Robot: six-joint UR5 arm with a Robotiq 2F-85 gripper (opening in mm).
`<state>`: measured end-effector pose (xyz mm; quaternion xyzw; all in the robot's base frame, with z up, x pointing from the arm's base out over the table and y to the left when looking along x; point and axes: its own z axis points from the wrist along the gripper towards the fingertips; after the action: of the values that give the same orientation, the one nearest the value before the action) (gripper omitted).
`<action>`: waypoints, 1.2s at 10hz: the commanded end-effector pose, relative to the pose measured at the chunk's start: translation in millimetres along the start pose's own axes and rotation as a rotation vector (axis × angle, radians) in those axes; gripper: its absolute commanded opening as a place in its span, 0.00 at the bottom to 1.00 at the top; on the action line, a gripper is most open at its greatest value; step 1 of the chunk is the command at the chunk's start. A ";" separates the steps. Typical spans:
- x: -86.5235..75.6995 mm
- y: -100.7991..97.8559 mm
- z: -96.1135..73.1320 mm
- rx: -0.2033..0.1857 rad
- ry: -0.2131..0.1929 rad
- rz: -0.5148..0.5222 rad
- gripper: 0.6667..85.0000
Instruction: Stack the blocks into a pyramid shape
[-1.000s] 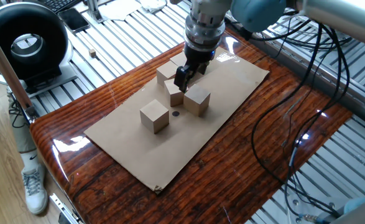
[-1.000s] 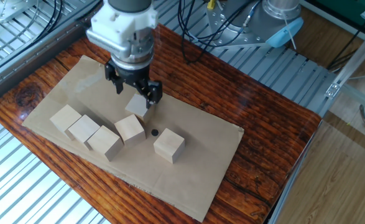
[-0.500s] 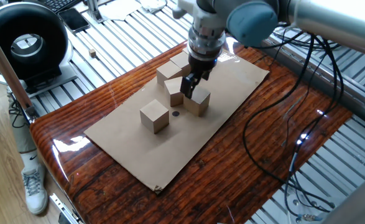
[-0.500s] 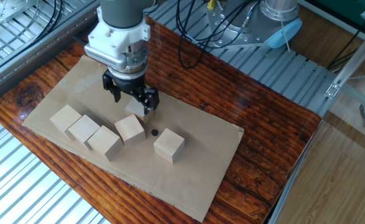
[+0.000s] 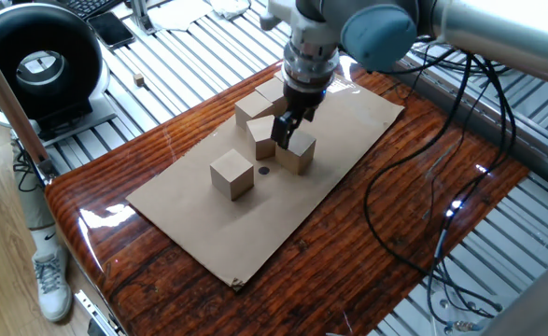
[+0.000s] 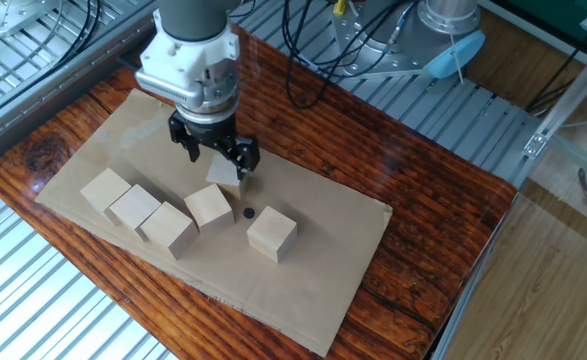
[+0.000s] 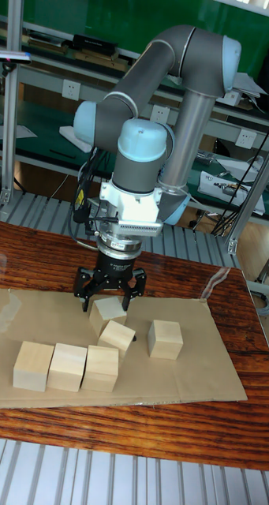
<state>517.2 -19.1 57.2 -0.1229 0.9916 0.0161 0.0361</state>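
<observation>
Several light-tan wooden blocks lie on a brown cardboard sheet (image 6: 303,290). Three of them form a row (image 6: 135,207) (image 7: 68,366). A tilted block (image 6: 209,205) (image 5: 262,138) (image 7: 116,334) lies beside the row's end. One block (image 6: 271,233) (image 5: 231,174) (image 7: 165,339) stands alone. My gripper (image 6: 216,158) (image 7: 109,290) (image 5: 286,129) is open and hangs low over another block (image 6: 223,172) (image 7: 108,310) (image 5: 297,152), with its fingers straddling that block's top. Whether the fingers touch it I cannot tell.
The sheet lies on a glossy wooden table (image 5: 414,187) with metal grating around it. Black cables (image 5: 442,215) trail across the table's right side. A small black dot (image 6: 247,212) marks the sheet. A round black device (image 5: 38,65) stands off the table at far left.
The gripper has shifted slightly sideways and come a little lower over the block since a second ago. None of the blocks has moved.
</observation>
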 end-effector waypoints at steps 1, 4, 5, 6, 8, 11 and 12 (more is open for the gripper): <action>3.5 6.1 -8.6 -0.025 0.003 0.006 0.96; 16.8 7.4 -8.0 -0.019 0.042 -0.049 0.96; 19.3 17.6 -8.3 -0.041 0.047 -0.048 0.96; 21.0 16.6 -6.7 -0.023 0.054 -0.066 0.96; 21.1 19.7 3.6 -0.003 0.051 -0.074 0.95; 11.4 14.7 13.7 0.023 0.021 -0.074 0.95; 9.4 12.9 13.9 0.030 0.014 -0.073 0.94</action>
<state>499.3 -9.2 46.8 -0.1608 0.9868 0.0028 0.0197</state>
